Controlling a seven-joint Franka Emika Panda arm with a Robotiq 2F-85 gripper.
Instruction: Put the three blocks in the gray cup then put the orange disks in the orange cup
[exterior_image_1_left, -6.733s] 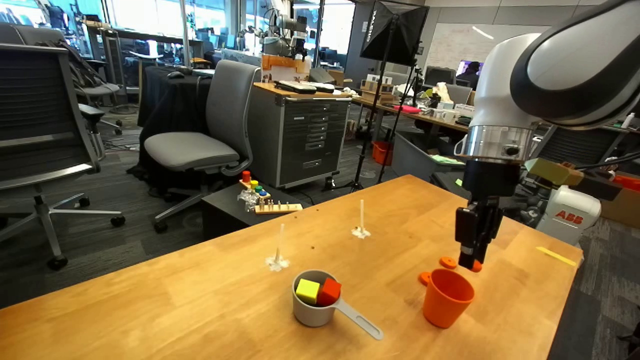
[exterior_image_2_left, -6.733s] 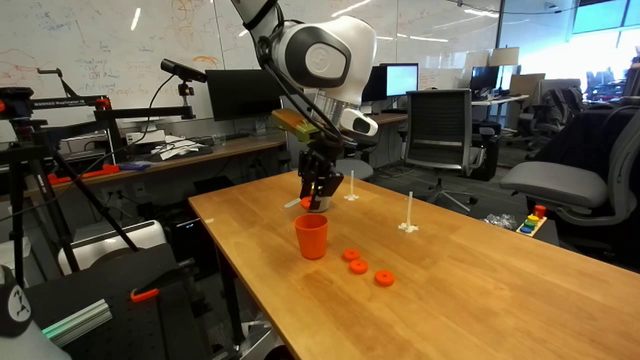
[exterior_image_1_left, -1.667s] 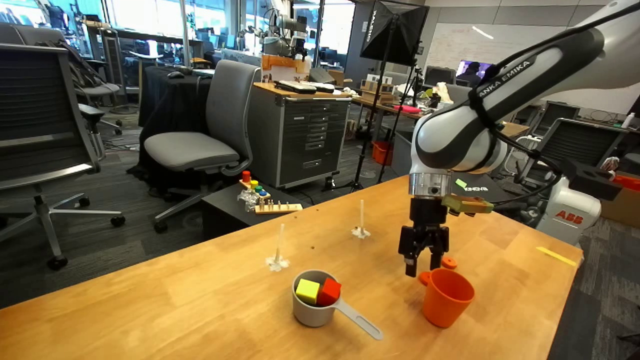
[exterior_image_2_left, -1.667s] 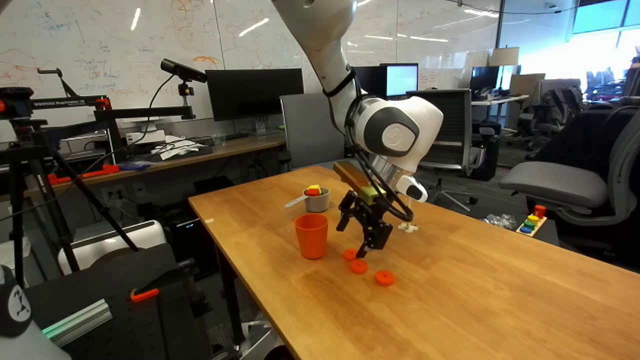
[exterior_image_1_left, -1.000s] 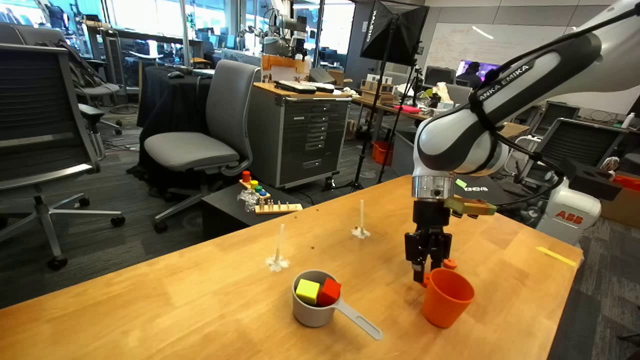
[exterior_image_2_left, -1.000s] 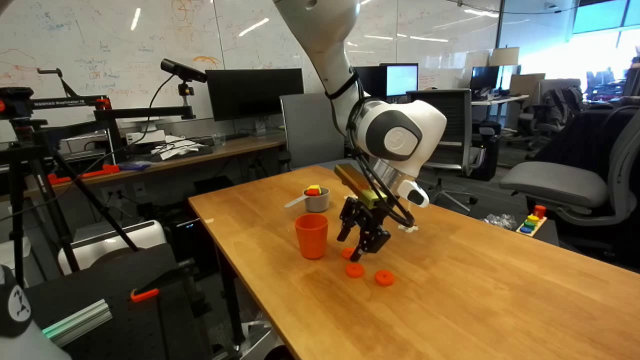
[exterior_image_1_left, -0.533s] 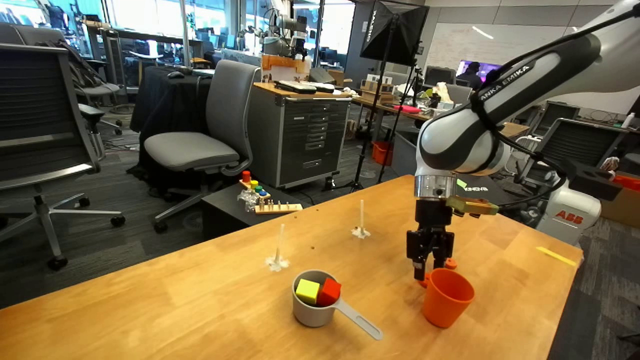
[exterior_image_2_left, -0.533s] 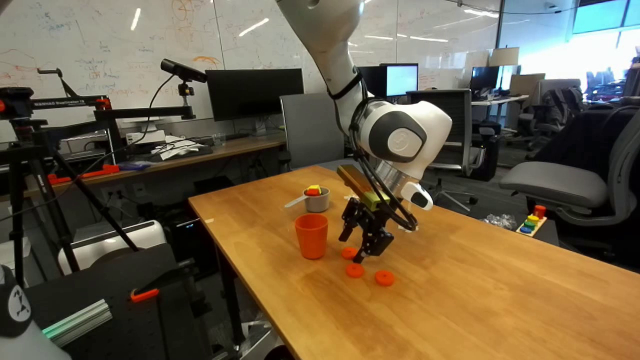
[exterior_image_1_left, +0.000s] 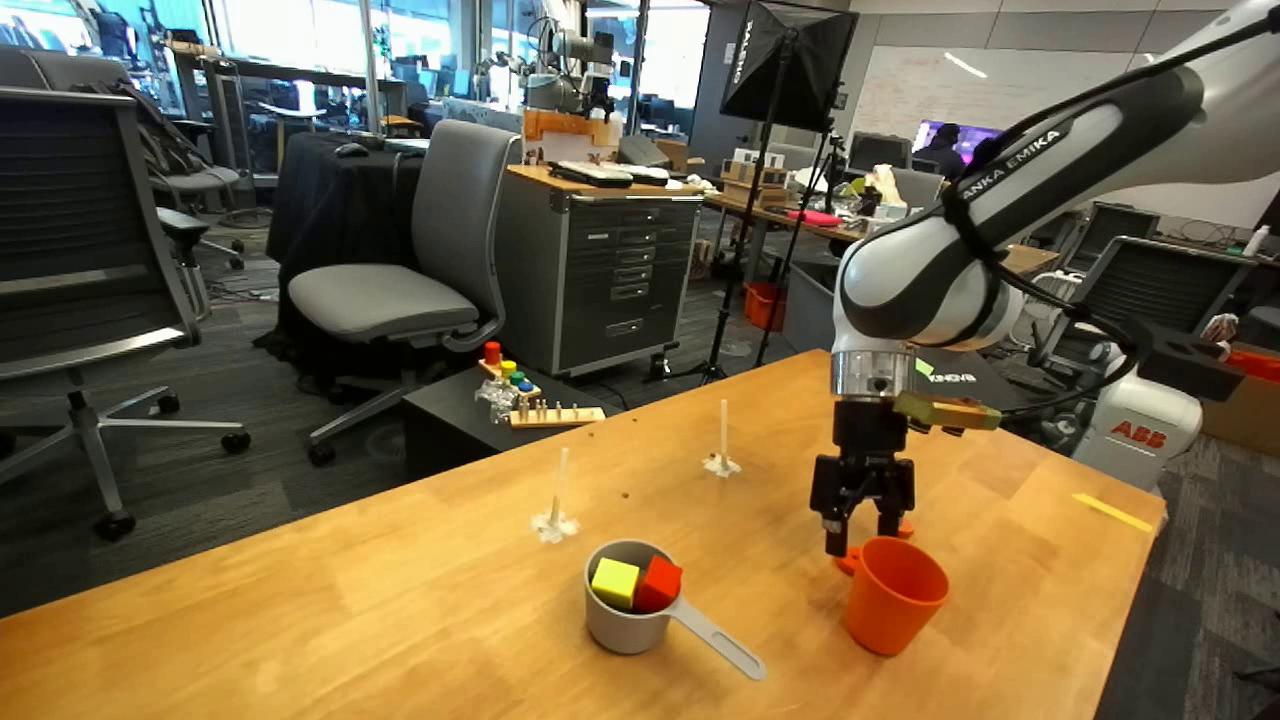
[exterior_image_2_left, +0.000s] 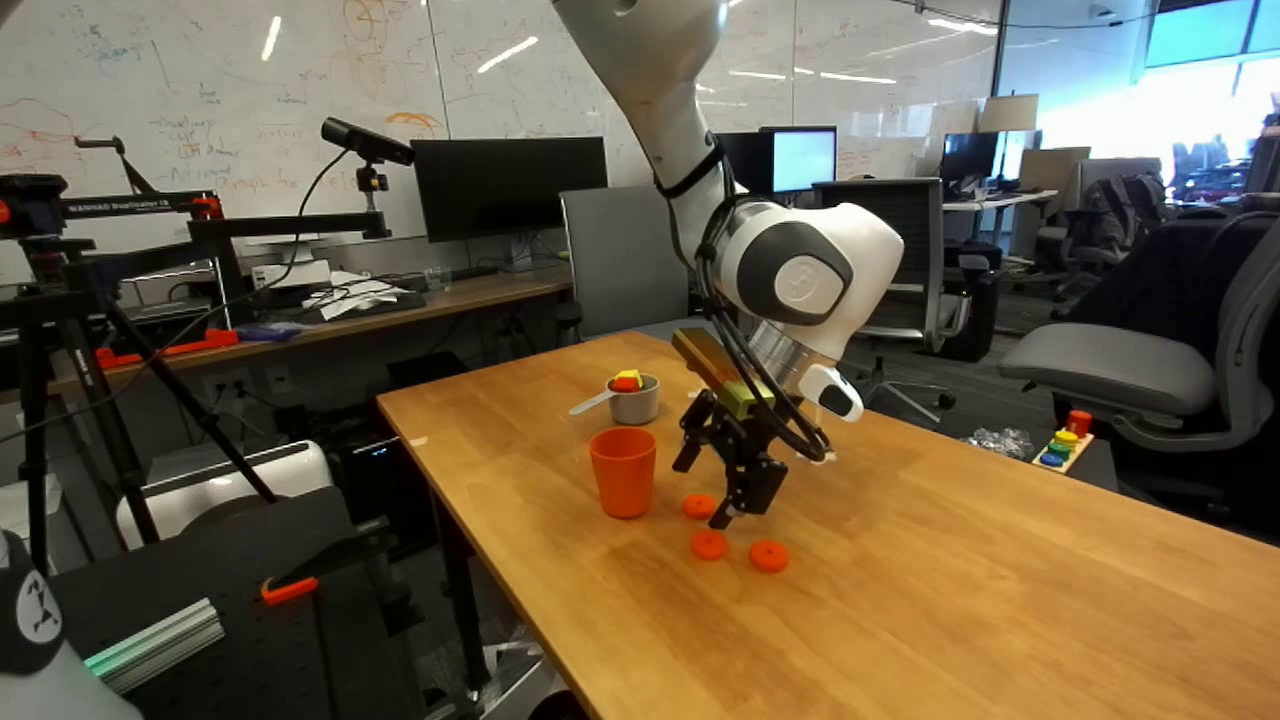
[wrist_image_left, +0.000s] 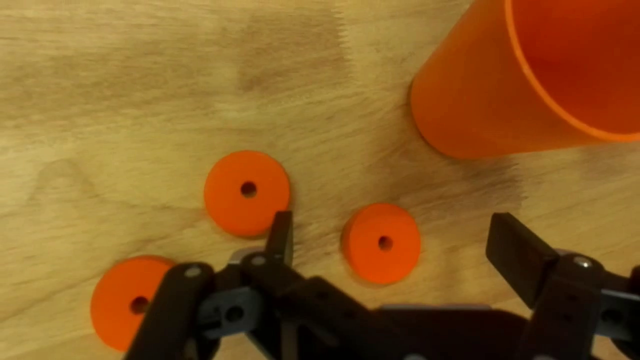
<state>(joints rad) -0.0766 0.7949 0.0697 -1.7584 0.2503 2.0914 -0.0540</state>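
Hand (exterior_image_1_left: 863, 540) spread, holed disks (wrist_image_left: 247, 209), perhaps plastic

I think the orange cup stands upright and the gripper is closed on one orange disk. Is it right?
The gripper is open: the wrist view shows its fingers apart, clear of the orange disk between them. The orange cup does stand upright.

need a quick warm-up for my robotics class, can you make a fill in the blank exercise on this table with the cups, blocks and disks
In the gray cup, with the yellow block, an exterior view shows a second block coloured ____.
The wrist view shows ____ orange disks on the table.
In that view, only ____ of them shows between the fingers of the gripper.
The open end of the orange cup faces ____.

Missing words: red; three; one; up.
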